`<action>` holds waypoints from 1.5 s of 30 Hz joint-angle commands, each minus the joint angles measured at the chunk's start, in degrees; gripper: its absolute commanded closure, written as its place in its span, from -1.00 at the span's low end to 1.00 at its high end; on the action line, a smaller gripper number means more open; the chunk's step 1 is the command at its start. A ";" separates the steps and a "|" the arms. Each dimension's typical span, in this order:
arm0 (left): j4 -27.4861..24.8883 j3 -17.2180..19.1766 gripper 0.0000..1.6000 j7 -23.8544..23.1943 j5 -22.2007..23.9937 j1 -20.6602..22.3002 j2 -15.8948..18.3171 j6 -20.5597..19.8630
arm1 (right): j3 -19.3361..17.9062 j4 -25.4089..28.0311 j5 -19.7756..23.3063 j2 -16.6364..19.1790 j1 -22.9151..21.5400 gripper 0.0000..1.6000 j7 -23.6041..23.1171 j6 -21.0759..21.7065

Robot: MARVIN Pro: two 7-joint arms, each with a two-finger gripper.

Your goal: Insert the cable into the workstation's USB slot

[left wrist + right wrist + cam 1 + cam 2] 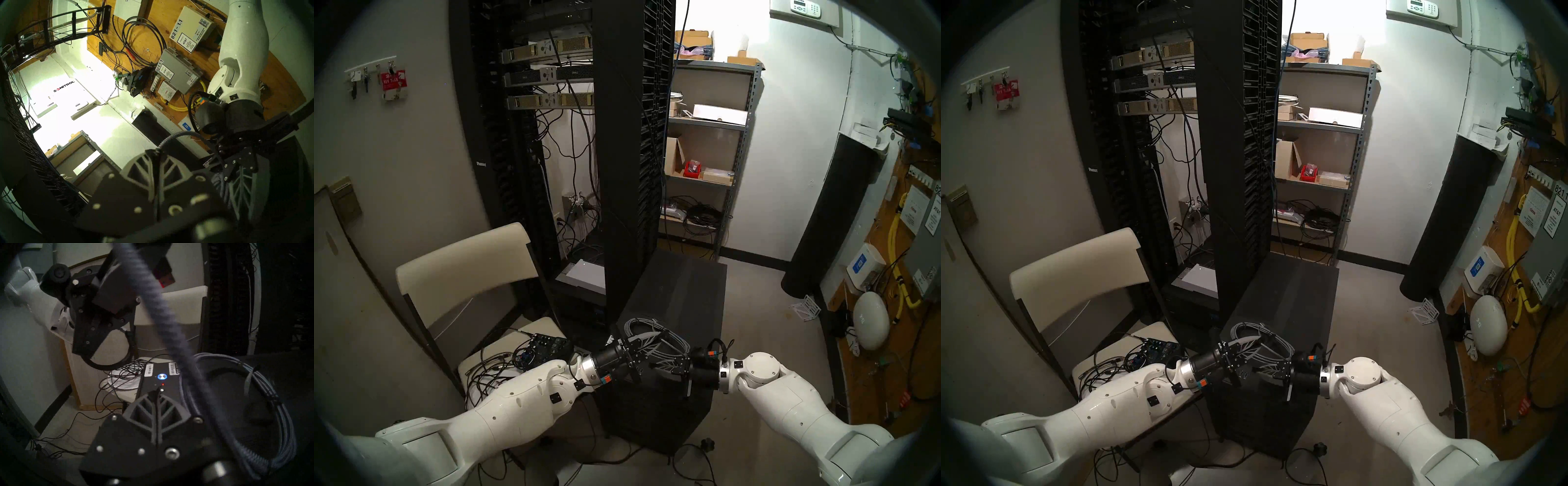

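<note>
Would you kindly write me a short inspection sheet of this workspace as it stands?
Surface: workstation, matte black top.
Job's things: cable coiled on the top; plug not inserted.
Clutter: audio box with thin wires on chair.
Grippers: left gripper shut on cable; right gripper shut, apparently empty.
Cables: loose black leads on floor.
Surroundings: server rack, shelving.
</note>
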State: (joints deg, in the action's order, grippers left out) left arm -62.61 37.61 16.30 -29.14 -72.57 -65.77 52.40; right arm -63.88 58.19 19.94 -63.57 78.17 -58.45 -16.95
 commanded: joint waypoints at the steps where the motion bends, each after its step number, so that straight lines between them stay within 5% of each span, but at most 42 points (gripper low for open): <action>1: -1.52 -0.29 1.00 -3.20 6.08 -0.75 0.53 -1.03 | -1.51 1.50 -0.12 -0.74 -0.99 1.00 3.25 -0.30; 22: -7.29 -2.49 1.00 -24.84 37.26 -0.35 2.04 -15.69 | -3.42 3.72 -2.12 0.14 0.20 1.00 5.55 0.67; 45: -6.87 -0.91 1.00 -48.58 70.01 4.81 4.01 -41.28 | -4.61 7.47 -1.72 1.21 2.00 1.00 4.04 1.19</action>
State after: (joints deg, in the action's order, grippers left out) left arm -69.07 36.45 -27.41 34.37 -70.04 -62.89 16.05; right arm -67.99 63.75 17.52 -62.15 79.85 -54.81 -15.95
